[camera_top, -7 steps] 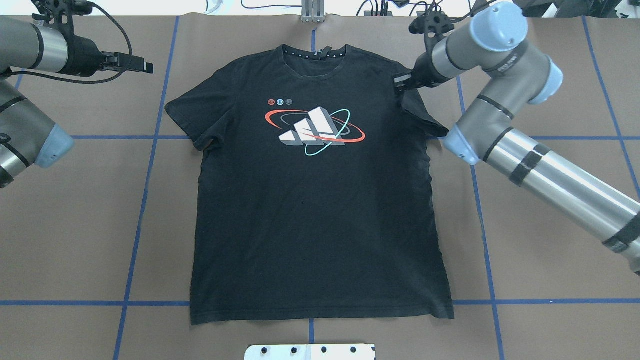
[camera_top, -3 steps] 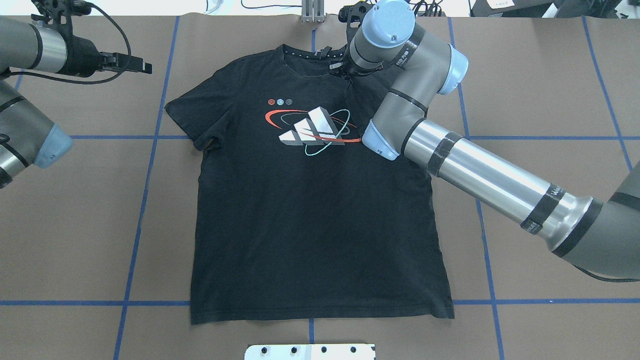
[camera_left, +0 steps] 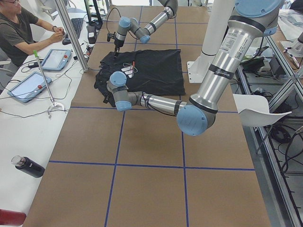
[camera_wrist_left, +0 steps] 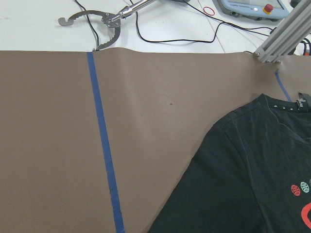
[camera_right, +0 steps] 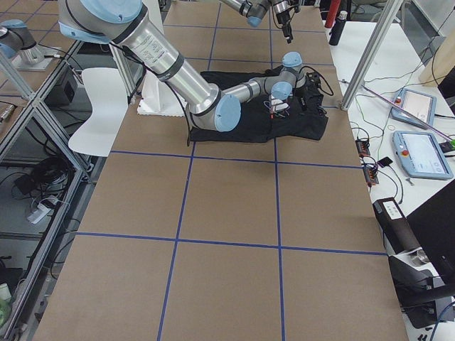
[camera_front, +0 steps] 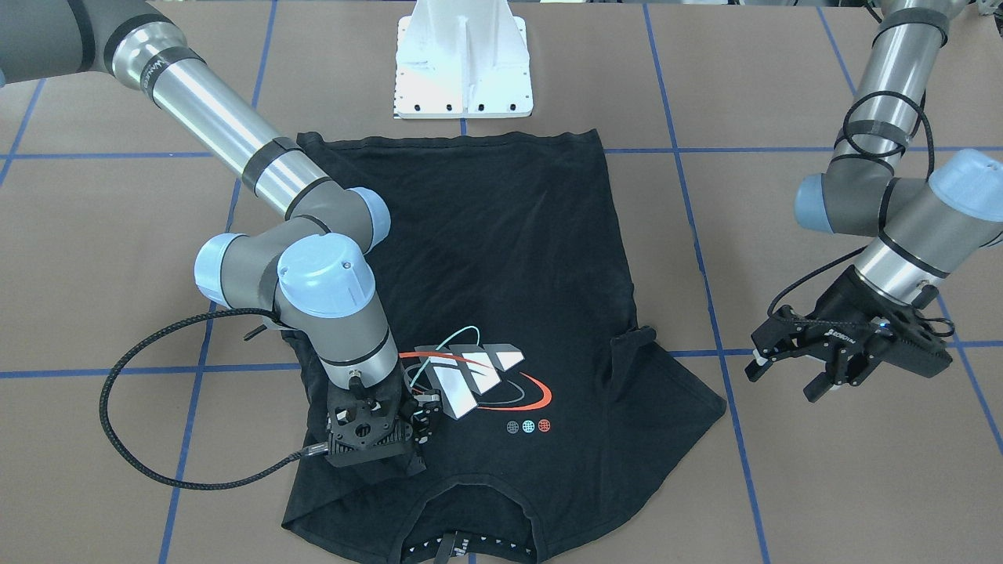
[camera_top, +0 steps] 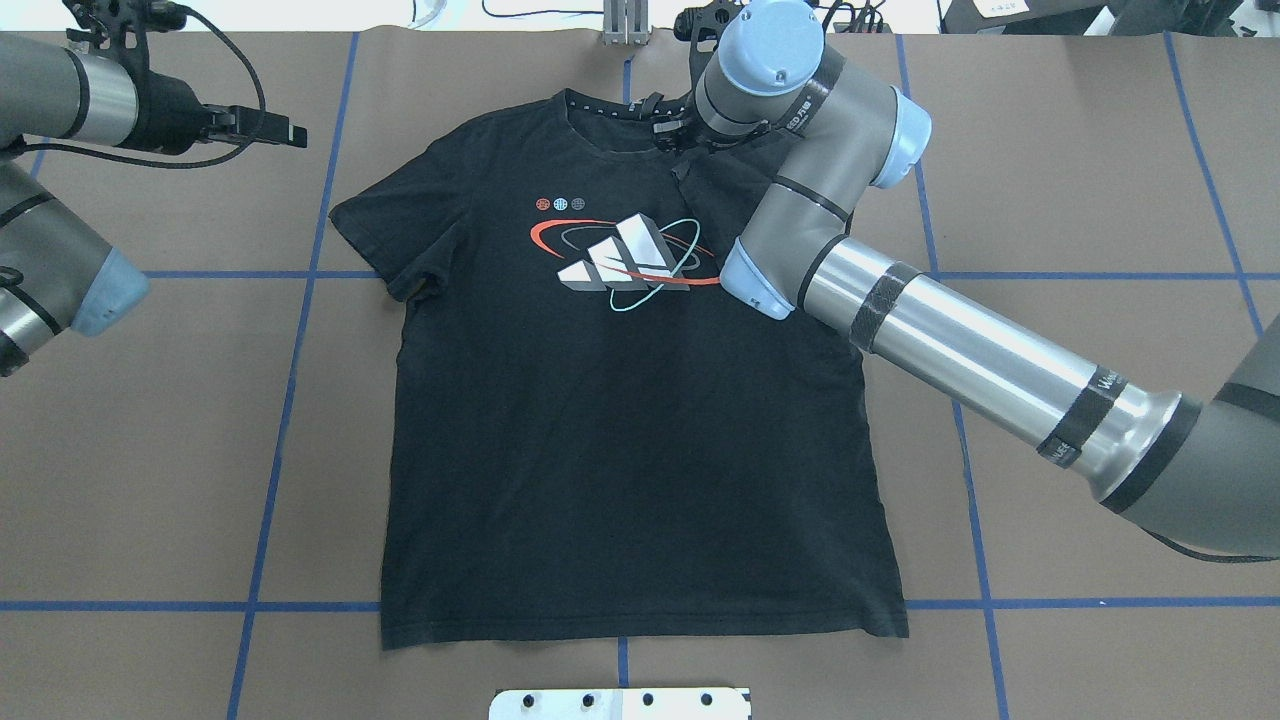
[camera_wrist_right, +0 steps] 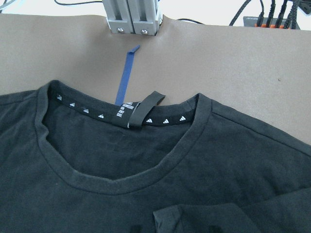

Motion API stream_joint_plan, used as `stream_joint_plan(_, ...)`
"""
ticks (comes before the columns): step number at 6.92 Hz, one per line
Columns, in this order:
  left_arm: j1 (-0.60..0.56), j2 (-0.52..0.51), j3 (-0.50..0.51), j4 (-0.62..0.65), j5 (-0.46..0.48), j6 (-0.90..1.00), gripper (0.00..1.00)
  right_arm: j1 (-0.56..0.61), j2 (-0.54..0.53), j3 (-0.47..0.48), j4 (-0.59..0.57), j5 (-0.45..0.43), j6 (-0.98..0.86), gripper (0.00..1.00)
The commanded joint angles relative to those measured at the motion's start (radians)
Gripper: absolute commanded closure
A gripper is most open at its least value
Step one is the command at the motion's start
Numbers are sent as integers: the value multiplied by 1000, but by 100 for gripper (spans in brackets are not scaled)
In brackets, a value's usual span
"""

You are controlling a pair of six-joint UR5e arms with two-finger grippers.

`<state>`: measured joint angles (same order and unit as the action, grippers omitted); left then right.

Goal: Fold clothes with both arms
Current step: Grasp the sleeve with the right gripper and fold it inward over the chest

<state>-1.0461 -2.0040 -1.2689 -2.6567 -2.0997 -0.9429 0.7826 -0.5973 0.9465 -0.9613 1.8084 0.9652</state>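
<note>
The black T-shirt (camera_top: pixel 620 450) lies flat, logo (camera_top: pixel 625 255) up, collar at the far edge. My right gripper (camera_top: pixel 682 150) is low over the chest just right of the collar, letting go of the shirt's right sleeve, which is folded inward onto the chest (camera_top: pixel 700 175). It also shows in the front view (camera_front: pixel 419 419), beside the logo (camera_front: pixel 470 372). The right wrist view shows the collar (camera_wrist_right: pixel 121 179) and the folded sleeve edge (camera_wrist_right: pixel 194 218). My left gripper (camera_top: pixel 285 130) (camera_front: pixel 787 377) is open and empty, off the shirt beyond the flat left sleeve (camera_top: pixel 385 235).
The brown table is marked with blue tape lines (camera_top: pixel 290 380). The white pedestal base (camera_front: pixel 464 63) stands at the near edge by the hem. A metal bracket (camera_top: pixel 625 25) sits at the far edge behind the collar. An operator (camera_left: pixel 19 28) and tablets (camera_left: pixel 57 59) are beyond the table.
My right arm swung left from the shirt's right shoulder to beside the collar, drawing the right sleeve over onto the chest. The left arm has not moved.
</note>
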Motion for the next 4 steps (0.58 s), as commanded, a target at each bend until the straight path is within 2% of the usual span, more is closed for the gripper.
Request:
stream_joint_plan(1, 43, -1, 5, -28, 70, -101, 1, 36, -13, 70, -2, 107, 78, 0)
stream_joint_plan(2, 128, -2, 9, -25, 214, -118, 2, 41, -48, 134, -2, 124, 92, 0)
stream_joint_plan(3, 161, -22, 51, -23, 280, -120, 7, 47, -74, 176, -5, 156, 99, 0)
stream_joint_plan(4, 163, -51, 106, -25, 302, -120, 15, 56, -103, 217, -5, 187, 106, 0)
